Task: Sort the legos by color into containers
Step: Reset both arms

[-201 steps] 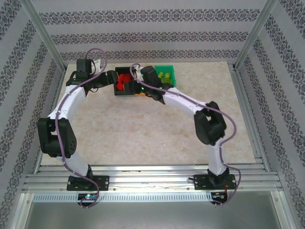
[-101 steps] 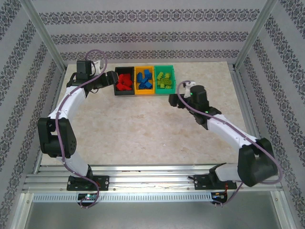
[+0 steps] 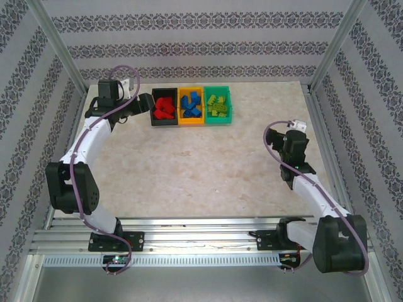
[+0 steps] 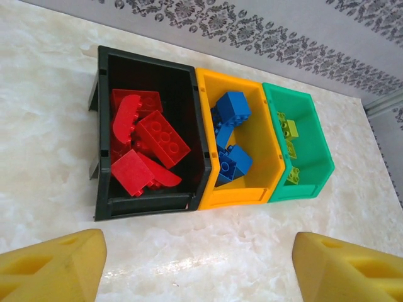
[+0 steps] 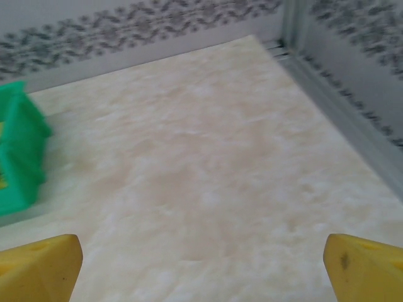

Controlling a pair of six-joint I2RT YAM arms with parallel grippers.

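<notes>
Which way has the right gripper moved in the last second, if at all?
Yes. The right gripper has swung right and back toward the arm bases: it was left of the green bin, now it is well right of it.

a lab-style robot test cell: aluminium frame posts [image 3: 56,44] hold patterned wall panels [image 3: 189,38] around a marble-look tabletop [image 3: 208,170], with slotted metal rails [image 3: 201,236] along its near edge.
</notes>
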